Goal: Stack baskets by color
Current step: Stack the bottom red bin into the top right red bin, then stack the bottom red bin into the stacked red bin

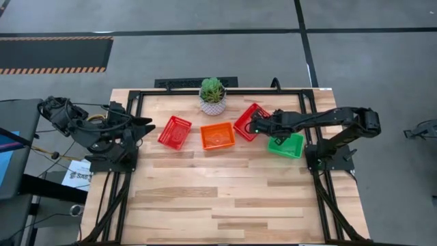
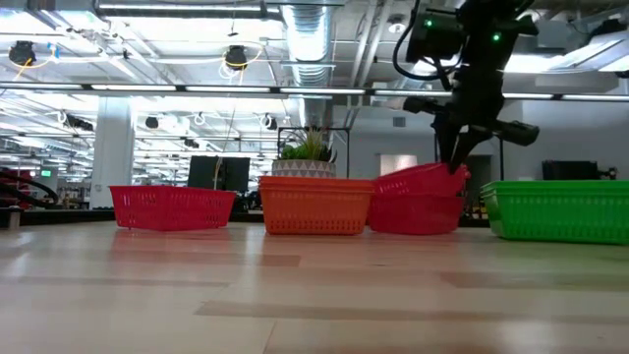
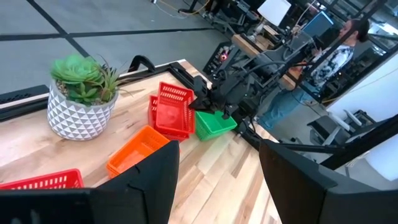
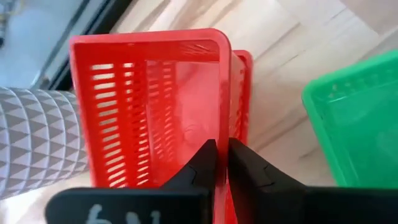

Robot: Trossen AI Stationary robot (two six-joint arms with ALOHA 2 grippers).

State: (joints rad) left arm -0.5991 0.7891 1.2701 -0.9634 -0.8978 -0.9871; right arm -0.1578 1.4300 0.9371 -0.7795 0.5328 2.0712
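So, going from the left with the potted plant as my landmark: the left gripper hung far left of the plant, over the desk edge, fingers spread apart and holding nothing. My guess is it was parked there to stay out of the way.

Next came a lone red basket, down-left of the plant, then the orange basket almost straight in front of it. Both sat flat on the desk, probably waiting for their colour mates.

Right of the plant was the red stack, one red basket nested into another and sitting a bit tilted rather than fully seated. The right gripper was at its rim, fingers on either side of the upper basket's wall with only a thin gap between them. I'd call that a pinch on the rim. The upper basket hadn't dropped all the way in, which would explain why the gripper was right there.

Furthest right of the plant sat the green basket, just beside the red stack.

As for writing, there was a white marking on the right gripper's body and a printed sheet near the left arm's base, neither readable.
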